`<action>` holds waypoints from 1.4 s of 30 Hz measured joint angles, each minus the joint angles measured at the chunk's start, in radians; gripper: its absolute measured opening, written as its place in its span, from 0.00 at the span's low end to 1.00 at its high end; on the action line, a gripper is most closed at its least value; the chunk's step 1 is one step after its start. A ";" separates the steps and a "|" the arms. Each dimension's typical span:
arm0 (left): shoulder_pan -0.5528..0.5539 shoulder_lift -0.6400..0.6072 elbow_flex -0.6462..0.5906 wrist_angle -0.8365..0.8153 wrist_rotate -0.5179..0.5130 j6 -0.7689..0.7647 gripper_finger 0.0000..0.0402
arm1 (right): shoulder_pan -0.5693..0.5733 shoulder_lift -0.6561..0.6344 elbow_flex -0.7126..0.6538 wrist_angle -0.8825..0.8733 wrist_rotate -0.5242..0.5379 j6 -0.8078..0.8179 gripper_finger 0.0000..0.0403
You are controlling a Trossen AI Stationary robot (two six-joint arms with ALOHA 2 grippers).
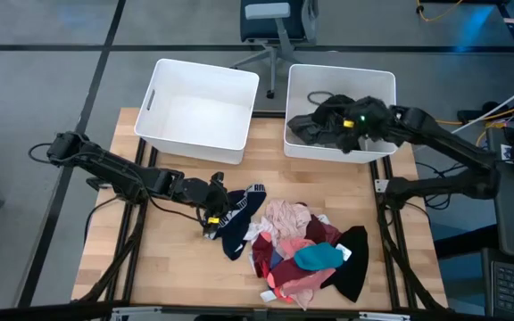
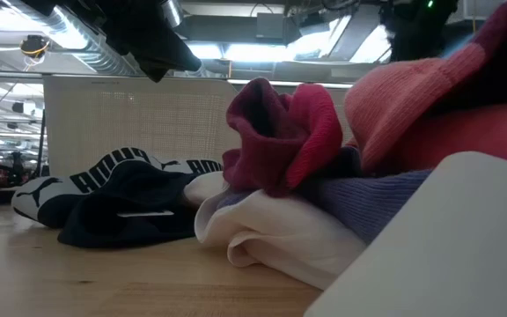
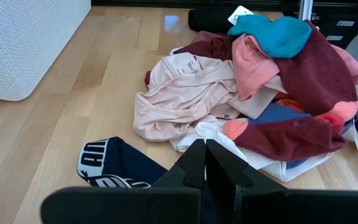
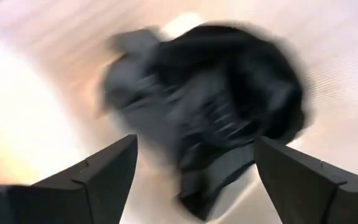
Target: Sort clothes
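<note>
High view: right gripper (image 1: 353, 125), spread wide over the right bin (image 1: 385, 85), releases dark garments (image 1: 324, 120); left gripper (image 1: 211, 214), closed, hovers above the banded black garment (image 1: 239, 218).

Overhead looking straight down, low camera level at tabletop (very close), both sharing clothes pile (image 1: 302, 250).

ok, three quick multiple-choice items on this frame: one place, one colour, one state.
1. Where are the dark clothes?
A. left bin
B. right bin
C. floor

2. What colour is the garment topping the pile?
A. teal
B. yellow
C. orange

3. How is the right pincer?
A. shut on a sock
B. open
C. resting on the table

Key: 1 B, they lie in the right bin while the left bin is empty. 2 A, it shows teal from above. 3 B, its fingers stand wide apart over the dark clothes.
</note>
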 joint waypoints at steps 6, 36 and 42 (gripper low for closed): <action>0.000 0.000 0.000 0.000 0.000 0.000 0.01 | 0.217 -0.022 0.007 -0.170 -0.125 0.179 0.78; 0.000 0.000 0.000 0.002 0.000 0.000 0.01 | 1.206 -0.012 -0.501 0.136 -0.376 1.309 0.78; 0.000 0.000 0.000 0.005 -0.001 0.000 0.01 | 1.258 0.013 -0.575 0.194 -0.402 1.412 0.78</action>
